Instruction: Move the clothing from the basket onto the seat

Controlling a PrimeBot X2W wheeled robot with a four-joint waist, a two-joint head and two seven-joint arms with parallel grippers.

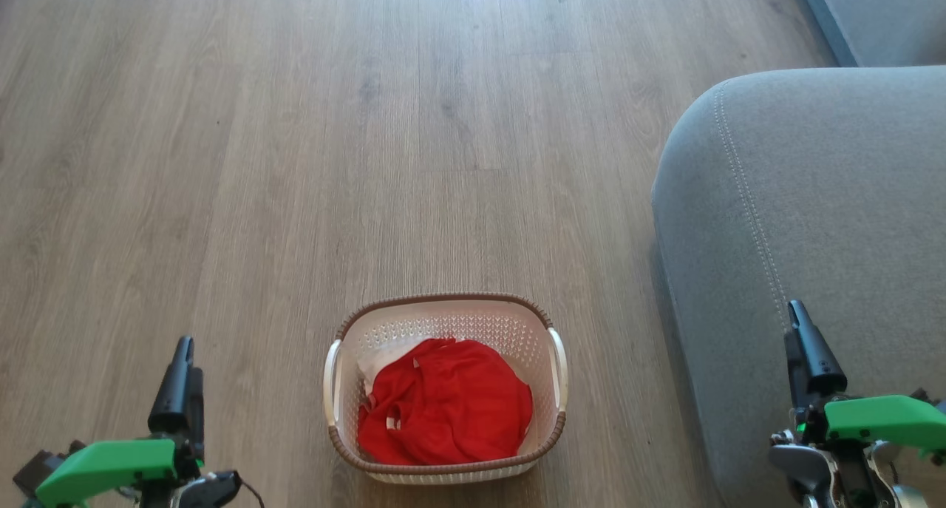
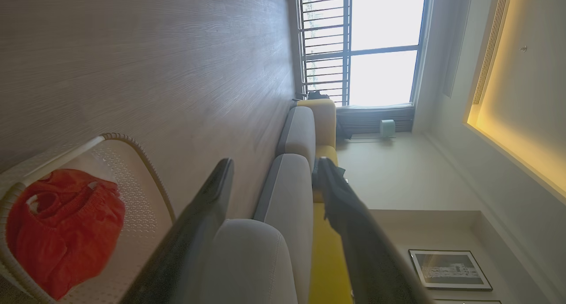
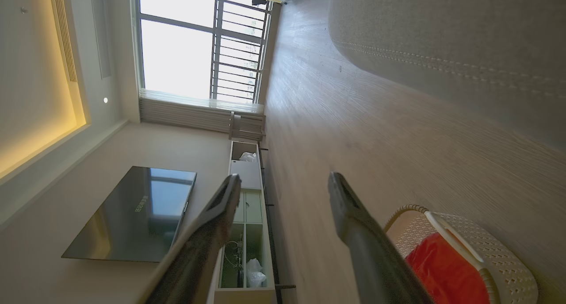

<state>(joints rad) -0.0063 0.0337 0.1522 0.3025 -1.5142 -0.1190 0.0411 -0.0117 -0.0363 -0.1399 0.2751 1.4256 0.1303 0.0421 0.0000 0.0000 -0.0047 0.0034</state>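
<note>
The bright red fabric clothing (image 1: pixel 446 401) with white trim lies heaped in the small oval cream plastic basket (image 1: pixel 443 312) on the wood floor (image 1: pixel 295 123), near the large grey upholstered seat (image 1: pixel 813 197). Left gripper (image 2: pixel 275 161) and right gripper (image 3: pixel 283 176) each hold 2 fingers apart.

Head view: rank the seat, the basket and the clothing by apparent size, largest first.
1. seat, plainly largest though cut off by the frame edge.
2. basket.
3. clothing, lying inside the basket, so smaller.
</note>
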